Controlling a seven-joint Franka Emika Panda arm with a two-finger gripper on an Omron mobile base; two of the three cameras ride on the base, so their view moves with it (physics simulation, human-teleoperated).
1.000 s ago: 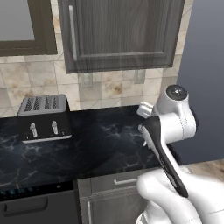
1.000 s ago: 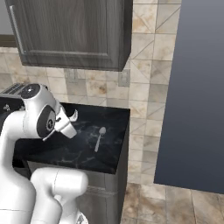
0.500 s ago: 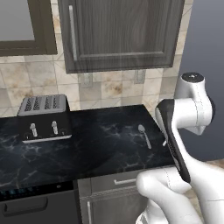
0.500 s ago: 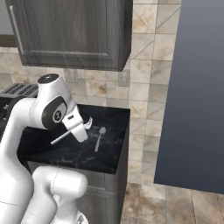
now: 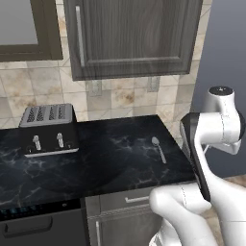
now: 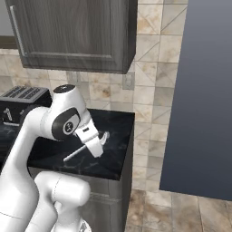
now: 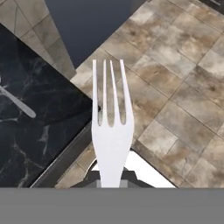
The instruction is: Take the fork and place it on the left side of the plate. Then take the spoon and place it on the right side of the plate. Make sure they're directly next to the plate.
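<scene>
Fork [image 7: 111, 127] clamped between shut fingers [image 7: 127, 176]

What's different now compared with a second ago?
The arm swung rightward off the counter's edge, carrying the fork still pinched in its fingers, tines now out over the floor tiles. The spoon and toaster stayed put on the black counter.

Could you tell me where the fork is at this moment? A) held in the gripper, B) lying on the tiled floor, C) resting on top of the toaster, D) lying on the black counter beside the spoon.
A: in the hand view the fork rises from the shut gripper, its tines out over the floor, while the spoon lies alone on the counter.
</scene>
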